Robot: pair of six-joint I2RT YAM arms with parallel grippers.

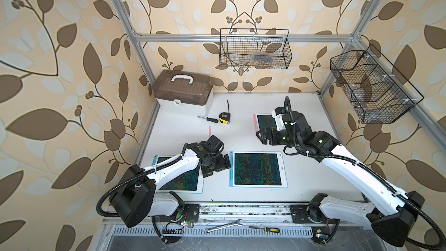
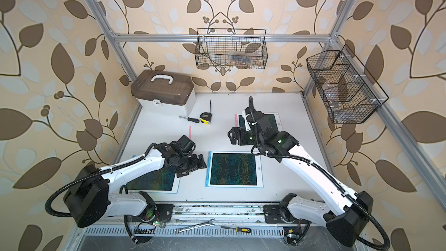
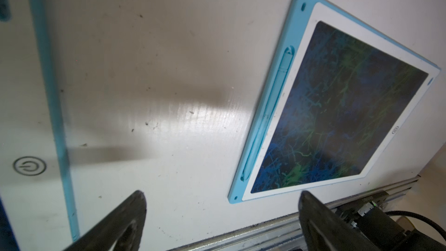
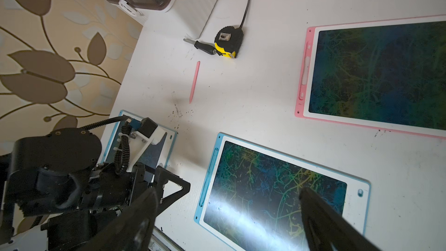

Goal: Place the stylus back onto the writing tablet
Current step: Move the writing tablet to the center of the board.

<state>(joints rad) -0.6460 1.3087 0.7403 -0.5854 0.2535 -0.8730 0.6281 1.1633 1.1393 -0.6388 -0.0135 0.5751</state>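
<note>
jaws apart, scuffed white table (image 1: 241, 131), leaf-print walls (image 1: 60, 68)

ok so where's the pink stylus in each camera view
Top view: pink stylus left of centre, just below the tape measure.
Top view: pink stylus, likewise just below the tape measure.
Left wrist: not in it.
Right wrist: pink stylus lies between the tape measure and the middle blue tablet.
Shared landmark: the middle blue tablet shows in all four views.

2 white arms (image 1: 177, 164), black joints (image 1: 135, 194), ribbed cables (image 1: 356, 164)
</note>
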